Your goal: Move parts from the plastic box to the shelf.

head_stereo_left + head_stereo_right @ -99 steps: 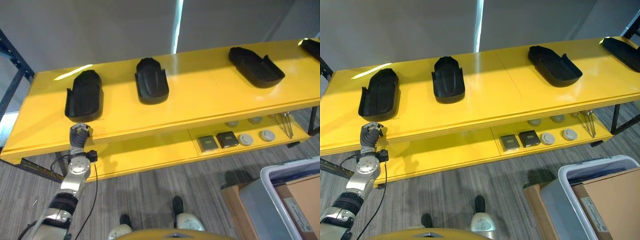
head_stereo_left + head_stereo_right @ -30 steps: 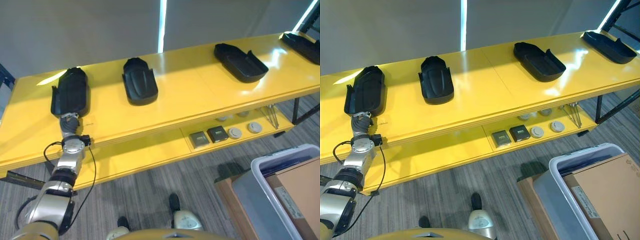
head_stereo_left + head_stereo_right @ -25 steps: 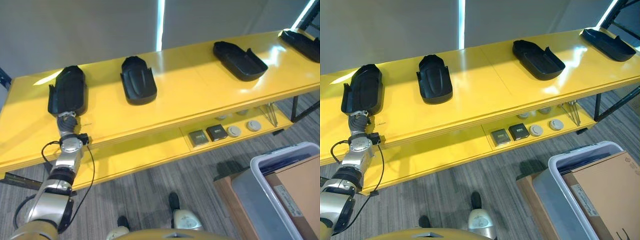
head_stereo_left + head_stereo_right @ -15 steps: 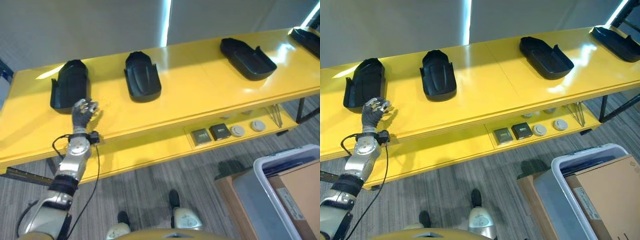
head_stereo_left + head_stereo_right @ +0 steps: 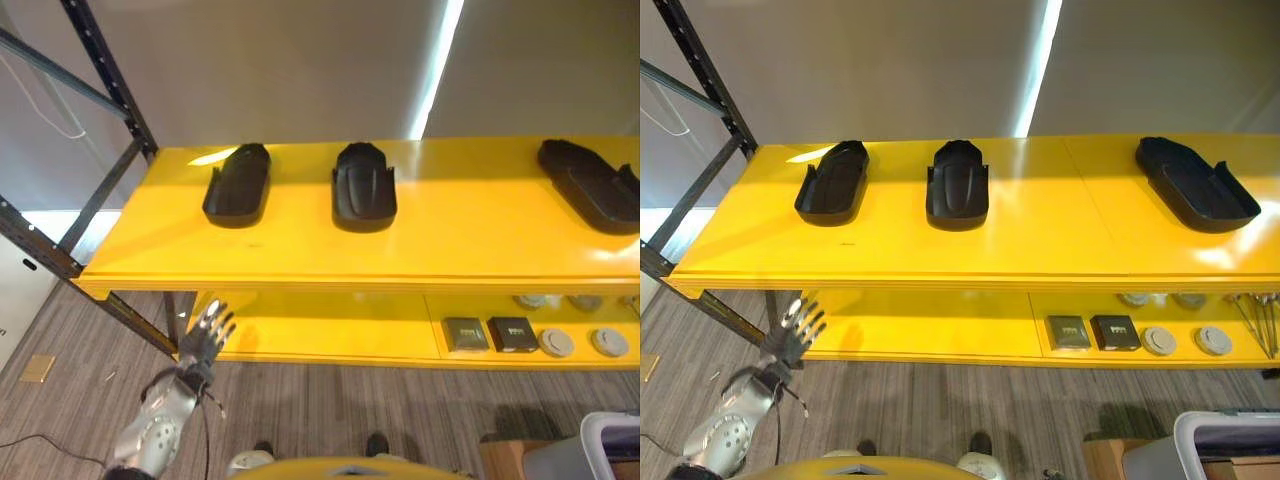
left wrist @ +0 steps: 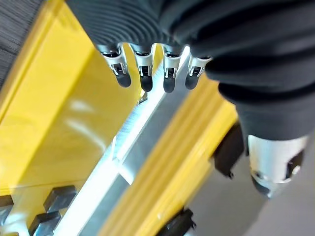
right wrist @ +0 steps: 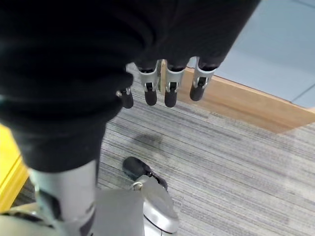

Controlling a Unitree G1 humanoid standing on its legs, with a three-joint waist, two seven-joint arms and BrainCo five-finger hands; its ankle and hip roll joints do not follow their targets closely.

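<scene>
The left hand (image 5: pixel 795 330) is hanging empty with fingers spread below the shelf (image 5: pixel 970 250), where three black parts (image 5: pixel 958 184) are lying. The right wrist view is showing the right hand (image 7: pixel 170 81), fingers straight and empty, over grey carpet (image 7: pixel 236 157), while the plastic box (image 5: pixel 1230 445) is peeking in at the upper right.

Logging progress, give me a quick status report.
Left hand open, empty, below shelf edge. Right hand open, over floor. Three black parts on shelf.

Three parts in a row on the shelf (image 5: pixel 970 250) top: one part (image 5: pixel 832 181) near the left end, a second part (image 5: pixel 958 184) just right of it, a third part (image 5: pixel 1193 184) toward the right end. On the lower shelf board (image 5: pixel 930 330), near its right end, two square boxes (image 5: pixel 1092 332) side by side, then two discs (image 5: pixel 1187 341). Plastic box (image 5: pixel 1230 445) on the floor before the shelf's right end. Left hand (image 5: pixel 796 328) low before the shelf's left end.
</scene>
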